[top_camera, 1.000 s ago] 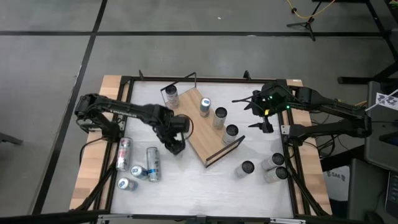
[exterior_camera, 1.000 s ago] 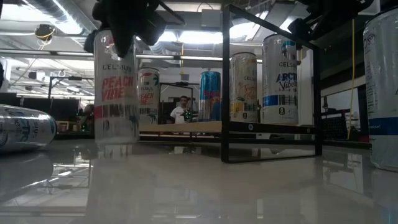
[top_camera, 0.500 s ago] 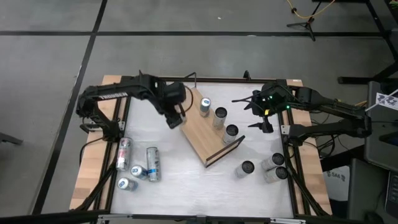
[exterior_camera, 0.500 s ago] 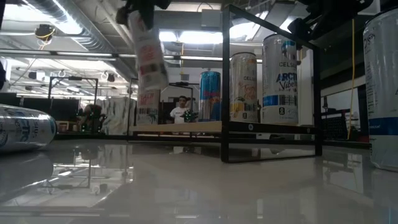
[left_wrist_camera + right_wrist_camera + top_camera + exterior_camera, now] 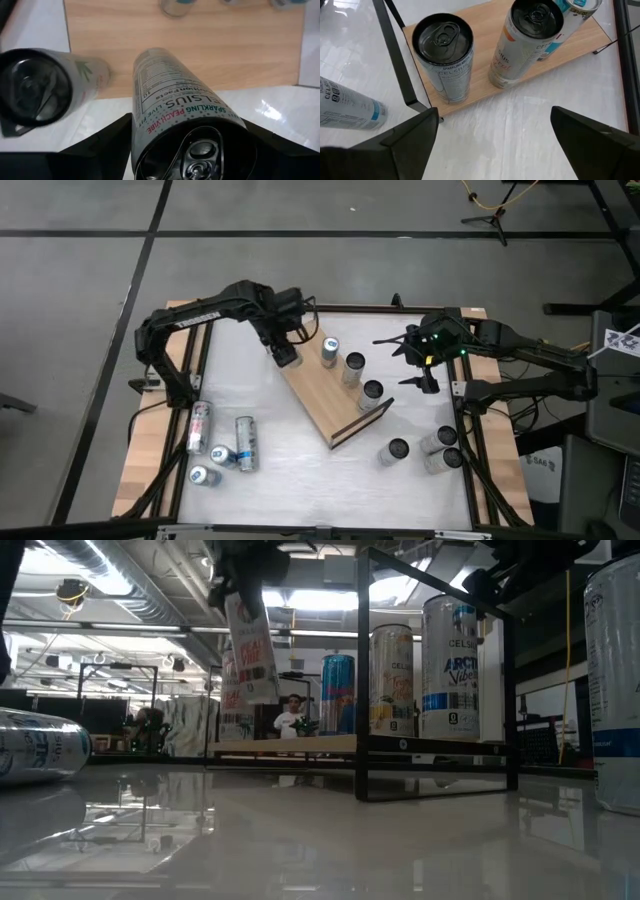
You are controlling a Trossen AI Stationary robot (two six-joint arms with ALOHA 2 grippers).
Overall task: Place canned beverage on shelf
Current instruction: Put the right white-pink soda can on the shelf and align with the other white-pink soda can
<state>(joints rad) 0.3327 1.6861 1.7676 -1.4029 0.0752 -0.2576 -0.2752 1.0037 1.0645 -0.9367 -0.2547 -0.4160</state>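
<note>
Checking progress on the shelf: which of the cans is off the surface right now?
The peach Celsius can held in the left hand, tilted above the shelf's far end; all the other cans rest on shelf or table.

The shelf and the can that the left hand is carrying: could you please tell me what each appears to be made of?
The shelf: a light-brown board with visible grain and a matte face, likely wood or wood laminate, with thin black end rails that look like metal wire.
The can held in the left hand: probably thin aluminium, judging by its silvery pull-tab top and glossy printed white wall.
</note>
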